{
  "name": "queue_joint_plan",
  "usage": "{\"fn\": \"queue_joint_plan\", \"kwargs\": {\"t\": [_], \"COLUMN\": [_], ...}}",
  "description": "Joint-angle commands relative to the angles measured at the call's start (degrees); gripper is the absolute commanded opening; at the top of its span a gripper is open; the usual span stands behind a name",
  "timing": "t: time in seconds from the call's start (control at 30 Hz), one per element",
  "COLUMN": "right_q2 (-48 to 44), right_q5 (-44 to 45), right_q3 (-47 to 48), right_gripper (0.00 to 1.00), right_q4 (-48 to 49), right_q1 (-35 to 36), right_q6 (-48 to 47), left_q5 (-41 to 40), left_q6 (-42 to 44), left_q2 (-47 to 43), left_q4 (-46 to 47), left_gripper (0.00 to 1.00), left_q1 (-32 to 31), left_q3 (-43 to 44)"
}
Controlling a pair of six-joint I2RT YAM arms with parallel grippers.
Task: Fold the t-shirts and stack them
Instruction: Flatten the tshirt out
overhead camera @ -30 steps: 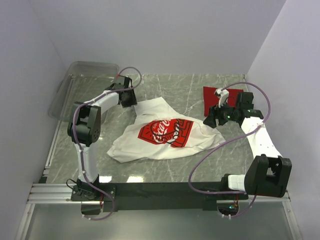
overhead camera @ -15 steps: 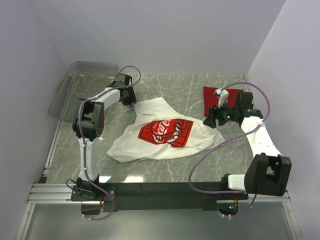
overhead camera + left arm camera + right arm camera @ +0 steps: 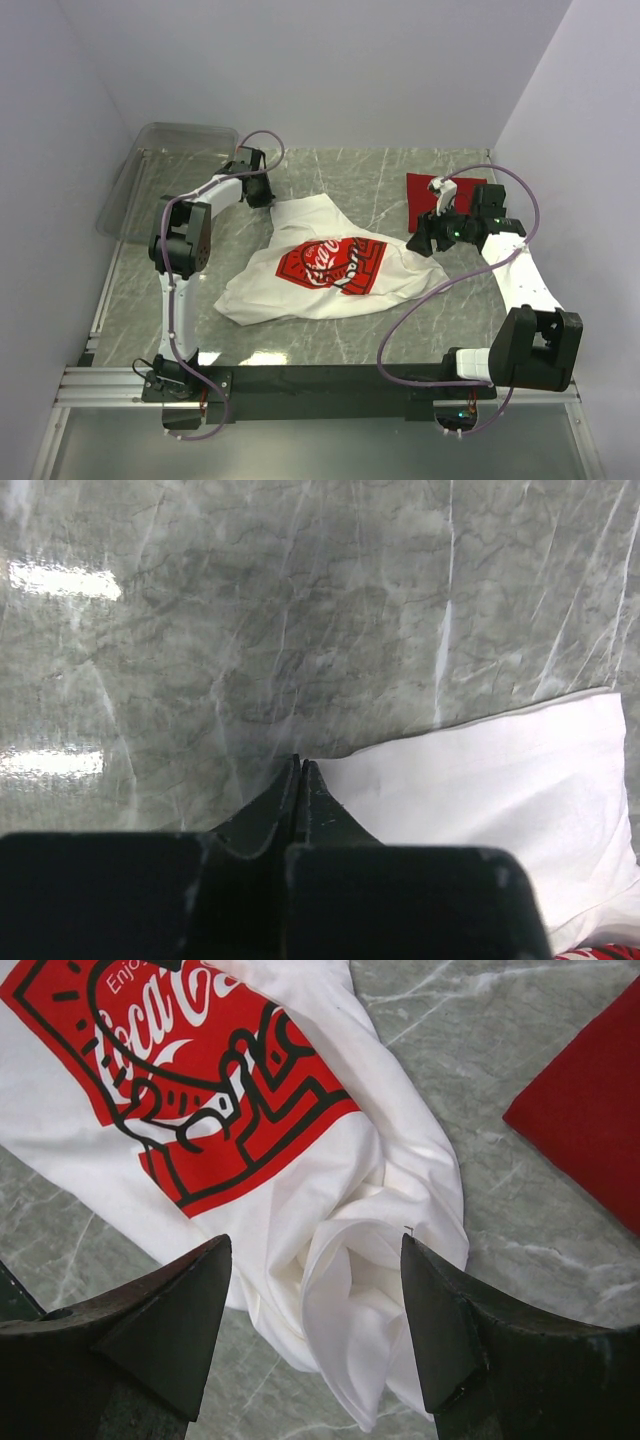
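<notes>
- The left end effector is pressed shut at the white shirt's corner.
- The right end effector is held wide above that shirt's bunched end.

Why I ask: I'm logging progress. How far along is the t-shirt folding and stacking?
Done: the red t-shirt looks folded at the far right. In hand: the left gripper is shut at the far corner of the white t-shirt, though a pinch isn't clear; the right gripper hangs open over its bunched right end. Left: folding the white t-shirt, which lies spread and rumpled, then stacking.
</notes>
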Motion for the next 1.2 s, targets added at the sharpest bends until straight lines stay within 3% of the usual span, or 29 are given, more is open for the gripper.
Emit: {"fn": "queue_joint_plan", "kwargs": {"t": [0.0,0.4,0.73,0.93,1.17], "right_q2": [-0.36,1.57,5.87,9.30,19.58], "right_q5": [0.53,4.84,2.91,3.69,11.24], "right_q3": [-0.24,2.83,5.73,7.05,21.19], "right_gripper": [0.75,0.75,0.75,0.74,0.76], "right_q4": [0.71,1.15,-2.36,-0.61,-1.48], "right_q1": [-0.31,0.04,1.80,6.36,10.23], "right_q6": [-0.50,-1.21,-1.12,1.77,2.58], "left_q5": [0.71,-3.07,-1.67,-0.17,1.15], "left_q6": [1.77,6.00,6.26,6.09,5.47], "left_q2": [-2.66,-26.74,-32.20,-34.05,-36.86], "left_q4": [-0.91,7.00,6.04,5.16,5.16], "left_gripper": [0.01,0.00,0.00,0.00,0.00], "left_q1": [-0.42,-0.33,-0.15,0.02,0.02], "left_q3": [-0.47,1.19,4.54,4.28,0.15]}}
